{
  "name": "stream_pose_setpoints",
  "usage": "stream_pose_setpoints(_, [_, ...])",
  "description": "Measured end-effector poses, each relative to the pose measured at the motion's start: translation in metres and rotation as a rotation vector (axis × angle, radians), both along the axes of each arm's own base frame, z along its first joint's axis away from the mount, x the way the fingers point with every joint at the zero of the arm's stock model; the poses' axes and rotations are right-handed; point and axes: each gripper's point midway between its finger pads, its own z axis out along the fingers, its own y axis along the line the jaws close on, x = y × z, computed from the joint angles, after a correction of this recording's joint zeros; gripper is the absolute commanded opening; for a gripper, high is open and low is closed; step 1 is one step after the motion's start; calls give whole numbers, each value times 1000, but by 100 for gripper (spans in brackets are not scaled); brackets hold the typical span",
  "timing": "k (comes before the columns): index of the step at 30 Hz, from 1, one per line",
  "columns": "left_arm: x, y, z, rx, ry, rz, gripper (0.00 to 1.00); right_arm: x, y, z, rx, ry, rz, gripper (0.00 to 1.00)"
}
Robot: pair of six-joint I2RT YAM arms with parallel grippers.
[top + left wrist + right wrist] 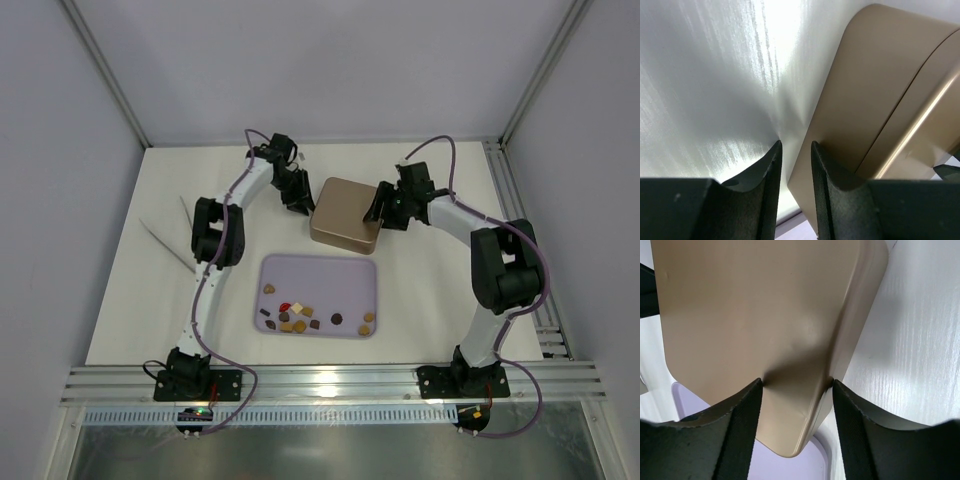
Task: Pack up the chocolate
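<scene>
The chocolate (pixel 300 318), several small dark, tan and cream pieces with one red, lies in the near part of the lavender tray (pixel 330 270). Behind the tray stands a closed tan square box (pixel 345 215). My left gripper (pixel 297 197) is at the box's left edge. In the left wrist view its jaws (pixel 796 145) stand narrowly apart with nothing between them, beside the box (pixel 880 75). My right gripper (pixel 380 212) is at the box's right side. In the right wrist view it (pixel 796 381) clamps a corner of the box (pixel 755 305).
Two thin sticks (pixel 165 245) lie on the white table at the left. A metal rail (pixel 515 200) runs along the right edge and another along the front (pixel 330 380). Grey enclosure walls stand behind and at both sides. The tray's edge shows in both wrist views (pixel 790 230) (pixel 790 465).
</scene>
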Motion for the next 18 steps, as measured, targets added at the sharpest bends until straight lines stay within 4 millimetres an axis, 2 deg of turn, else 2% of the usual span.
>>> stream_pose_setpoints(5, [1,-1,2,-5,-6,2,35,-5,-4,4,-20,34,19,69])
stream_pose_setpoints(12, [9,7,9,-3,-31,23,43,12,-18,25,-22,2,0,75])
stream_pose_setpoints(14, [14,13,16,2,-49,36,44,15,-23,28,-23,-3,-10,75])
stream_pose_setpoints(18, [23,23,42,16,-114,59,46,15,-30,32,-28,-6,-27,78])
